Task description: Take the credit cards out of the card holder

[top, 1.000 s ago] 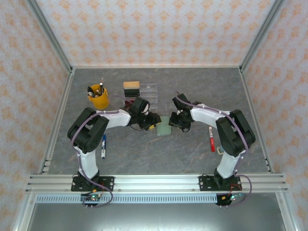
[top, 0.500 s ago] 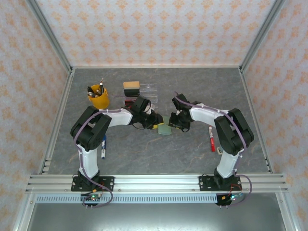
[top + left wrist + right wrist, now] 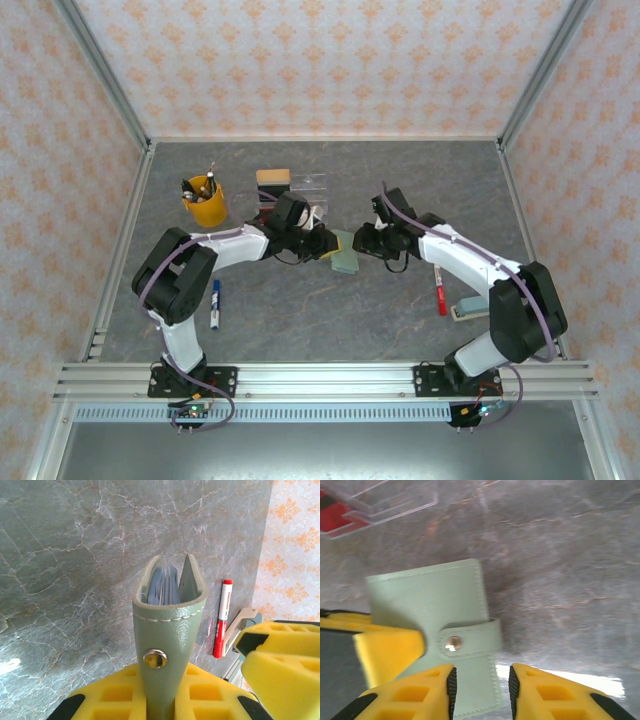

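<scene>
Nearest, on the grey table [image 3: 300,330], a blue marker [image 3: 214,303] lies at the left and a red marker [image 3: 440,290] with a stapler [image 3: 468,311] at the right; open surface lies between them. Farther in, the left gripper [image 3: 160,695] is clamped on the card holder [image 3: 167,625], seen edge-on from its wrist; the part between the pads is hidden. The snap strap [image 3: 155,658] lies across the cover. In the gaping far end only pale grey-blue sleeve edges [image 3: 162,586] show; the credit cards I cannot make out. The right gripper [image 3: 481,690] has its jaws apart at the holder's strap side, pinching nothing. Behind are the clear tray [image 3: 305,187], with a red piece [image 3: 332,515] in it cut off by the frame, and a yellow pen cup [image 3: 204,203] near the left wall.
</scene>
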